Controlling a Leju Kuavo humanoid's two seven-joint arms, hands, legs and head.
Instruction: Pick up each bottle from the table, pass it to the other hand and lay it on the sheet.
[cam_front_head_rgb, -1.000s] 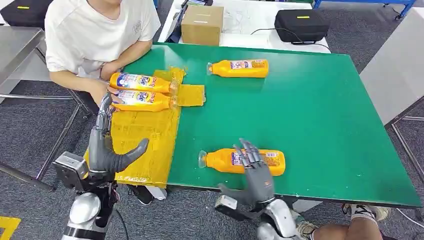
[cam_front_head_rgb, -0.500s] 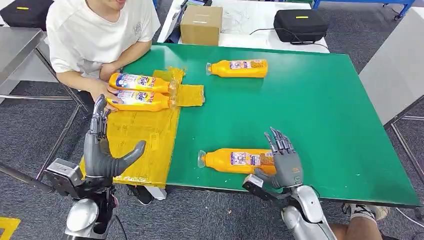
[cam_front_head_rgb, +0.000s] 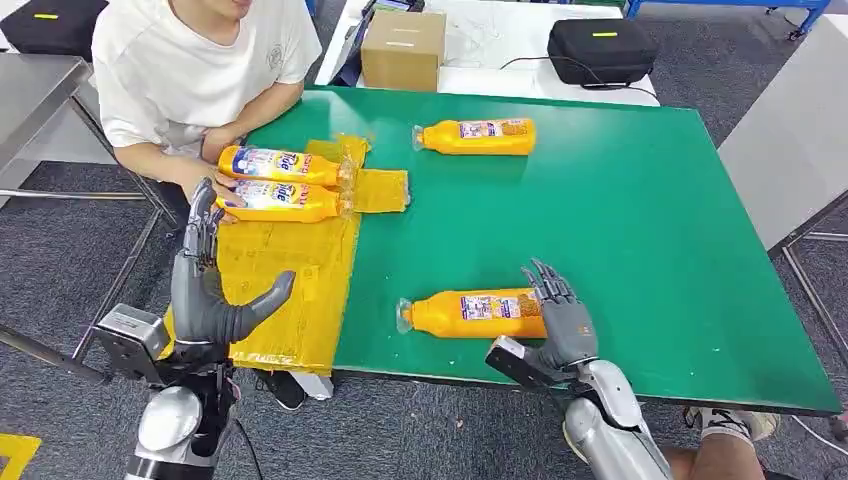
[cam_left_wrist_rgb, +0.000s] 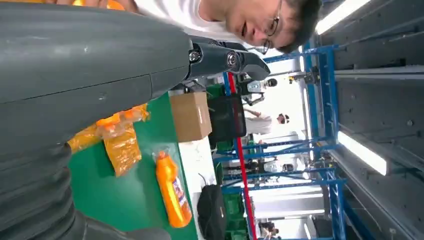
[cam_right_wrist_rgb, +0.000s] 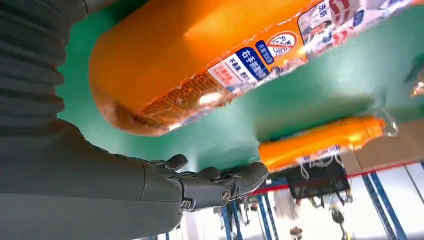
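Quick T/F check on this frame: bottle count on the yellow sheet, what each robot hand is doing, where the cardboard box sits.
1. Two orange plastic bottles lie on the yellow plastic sheet. True.
2. The right robot hand has lifted the near orange bottle. False: the bottle lies on the green table, hand at its base end.
3. The left robot hand holds a bottle. False: it is empty, fingers apart.
4. The brown cardboard box stands beyond the green table. True.

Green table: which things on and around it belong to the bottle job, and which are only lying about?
Belong to the job:
near orange plastic bottle
far orange plastic bottle
two orange bottles on the sheet
yellow crinkled plastic sheet

Lying about:
brown cardboard box
black zipped case
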